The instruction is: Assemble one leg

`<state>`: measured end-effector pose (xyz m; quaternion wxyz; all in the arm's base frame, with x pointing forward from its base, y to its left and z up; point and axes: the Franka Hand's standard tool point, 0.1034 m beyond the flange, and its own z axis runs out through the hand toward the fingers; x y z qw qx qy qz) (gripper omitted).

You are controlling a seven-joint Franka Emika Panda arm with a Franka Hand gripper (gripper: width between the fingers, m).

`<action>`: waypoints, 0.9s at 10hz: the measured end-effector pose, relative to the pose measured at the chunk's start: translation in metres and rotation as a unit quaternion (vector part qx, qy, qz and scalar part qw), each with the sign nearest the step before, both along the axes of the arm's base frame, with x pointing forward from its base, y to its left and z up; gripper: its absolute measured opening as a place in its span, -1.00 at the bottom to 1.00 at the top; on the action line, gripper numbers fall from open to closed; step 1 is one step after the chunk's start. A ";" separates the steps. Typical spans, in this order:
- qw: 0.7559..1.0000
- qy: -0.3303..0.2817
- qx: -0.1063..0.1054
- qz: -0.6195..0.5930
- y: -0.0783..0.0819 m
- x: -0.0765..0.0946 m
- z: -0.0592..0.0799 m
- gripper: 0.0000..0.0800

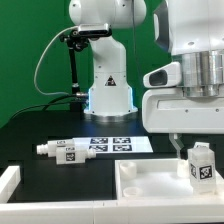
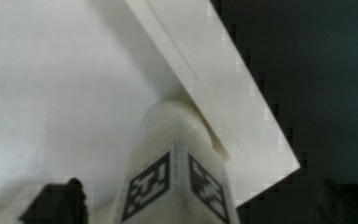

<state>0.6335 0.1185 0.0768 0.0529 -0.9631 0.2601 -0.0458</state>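
Observation:
One leg (image 1: 201, 165), a stubby white post with black-and-white tags, stands upright on the large white tray-shaped part (image 1: 150, 186) near the corner on the exterior view's right. My gripper (image 1: 188, 148) hangs just above it, open. In the wrist view the leg (image 2: 176, 160) rises between my two dark fingertips (image 2: 60, 202), which stand well apart and clear of it on both sides. The tray's raised rim (image 2: 211, 70) runs alongside the leg. A second leg (image 1: 62, 151) lies on its side on the black table, at the exterior view's left.
The marker board (image 1: 115, 143) lies flat behind the tray. The robot's base (image 1: 108, 80) stands at the back with a white cable looping to its left. Another white part (image 1: 8, 186) shows at the lower left edge.

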 end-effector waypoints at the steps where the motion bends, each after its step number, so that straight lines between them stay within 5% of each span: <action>1: 0.999 -0.004 -0.009 0.050 0.000 0.000 0.000 0.62; 3: 0.981 -0.016 -0.034 0.193 -0.006 0.006 -0.002 0.62; 5: 0.985 -0.014 -0.031 0.172 -0.006 0.005 -0.002 0.62; 6: 0.986 -0.013 -0.030 0.161 -0.006 0.005 -0.002 0.31; 7: 0.989 -0.012 -0.028 0.148 -0.006 0.005 -0.002 0.31; 9: 0.997 -0.007 -0.019 0.073 -0.007 0.005 -0.003 -0.28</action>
